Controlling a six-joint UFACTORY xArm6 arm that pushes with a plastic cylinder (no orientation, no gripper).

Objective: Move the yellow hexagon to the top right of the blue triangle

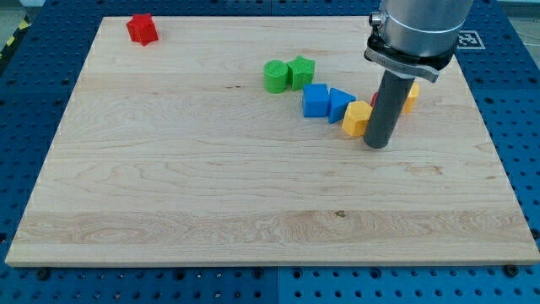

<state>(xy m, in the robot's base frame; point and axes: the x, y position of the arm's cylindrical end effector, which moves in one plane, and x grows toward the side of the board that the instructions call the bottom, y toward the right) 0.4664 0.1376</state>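
A rod-tipped robot arm stands beside a yellow hexagon on a wooden counter.

The yellow hexagon (356,118) lies just to the view's left of my tip (379,145), touching or nearly touching the rod. The end effector is a plain dark rod with nothing to open or close, and it grips nothing. Touching the hexagon's far side, further toward the view's left, sits the blue triangle (340,103), with a blue block (315,100) of unclear shape beside that. So the hexagon lies at the triangle's lower right, and likely needs a push toward the view's top, with my tip at the hexagon's lower right. Behind the rod, a second yellow block (410,95) and a sliver of red show. Two green blocks (288,74) rest up-left of my tip; a red block (142,29) lies far off near the counter's (211,194) top left corner.
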